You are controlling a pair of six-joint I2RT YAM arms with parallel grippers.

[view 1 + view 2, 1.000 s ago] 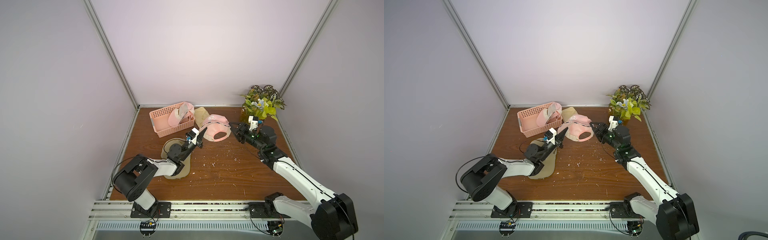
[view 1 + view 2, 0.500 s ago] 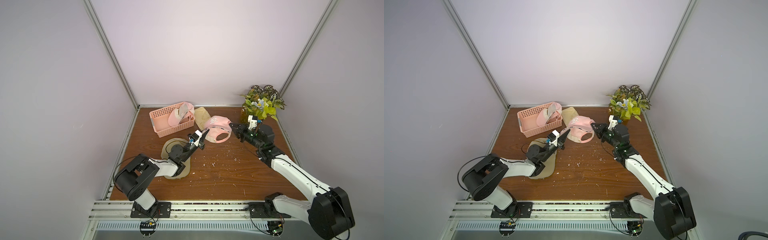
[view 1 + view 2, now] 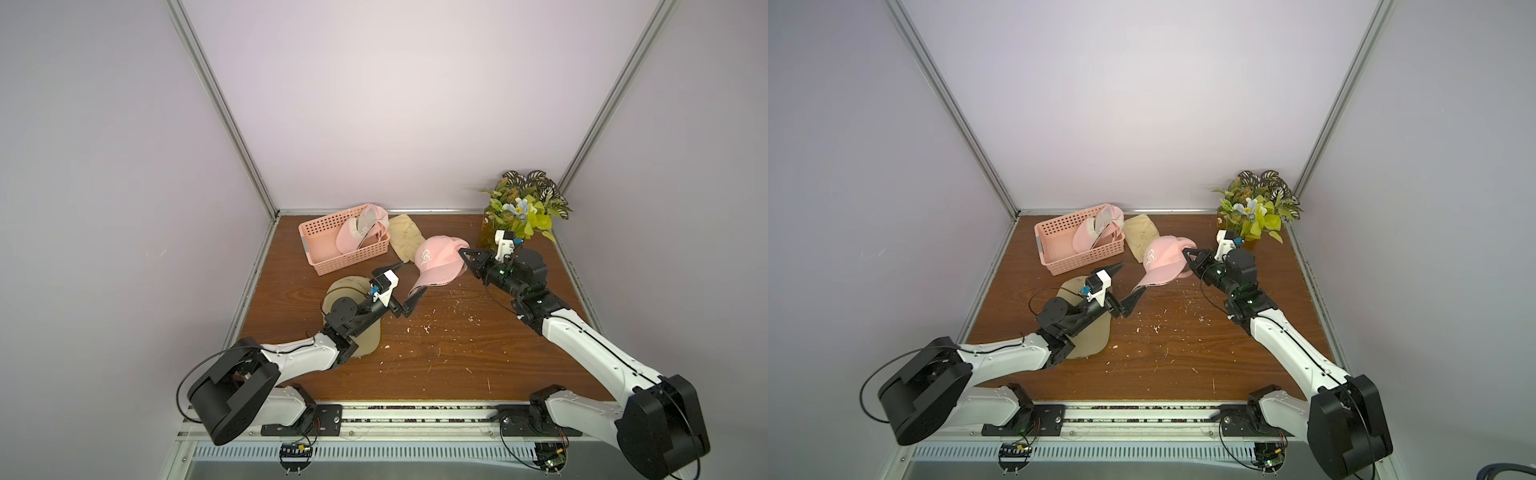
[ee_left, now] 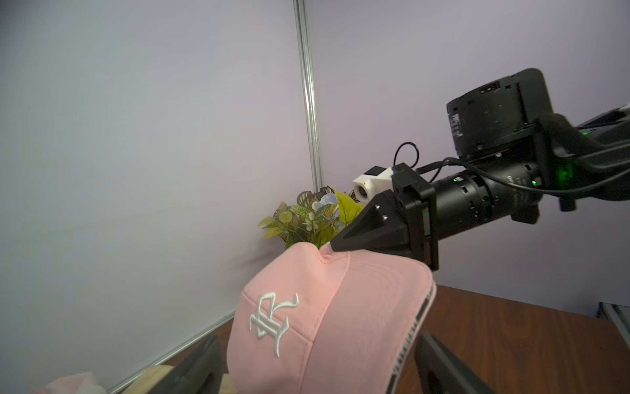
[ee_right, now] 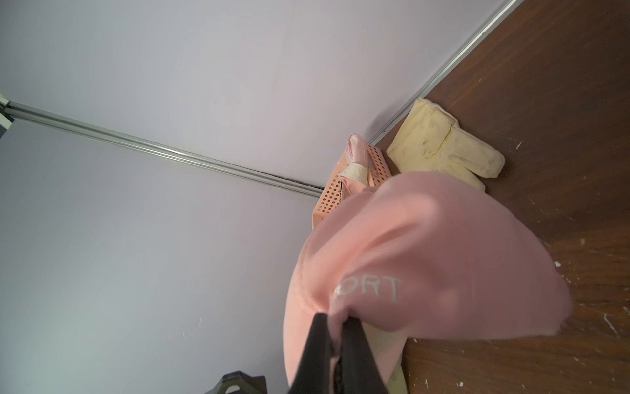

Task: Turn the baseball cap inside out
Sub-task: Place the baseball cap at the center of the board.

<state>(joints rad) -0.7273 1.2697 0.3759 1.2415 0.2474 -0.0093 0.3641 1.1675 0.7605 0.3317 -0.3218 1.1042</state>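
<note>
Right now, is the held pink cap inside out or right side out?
Right side out: the pink cap shows its stitched logo outward, pinched by the right gripper.

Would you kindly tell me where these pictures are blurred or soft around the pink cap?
Right wrist view: the pink cap is smeared, its white lettering soft, while the cream gloves behind are sharper. Left wrist view: the cap's embroidered logo is crisp. Both top views: evenly lit, the table in focus.

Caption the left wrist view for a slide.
Right gripper pinches the pink cap at its top while the open left gripper flanks it, plant behind.
</note>
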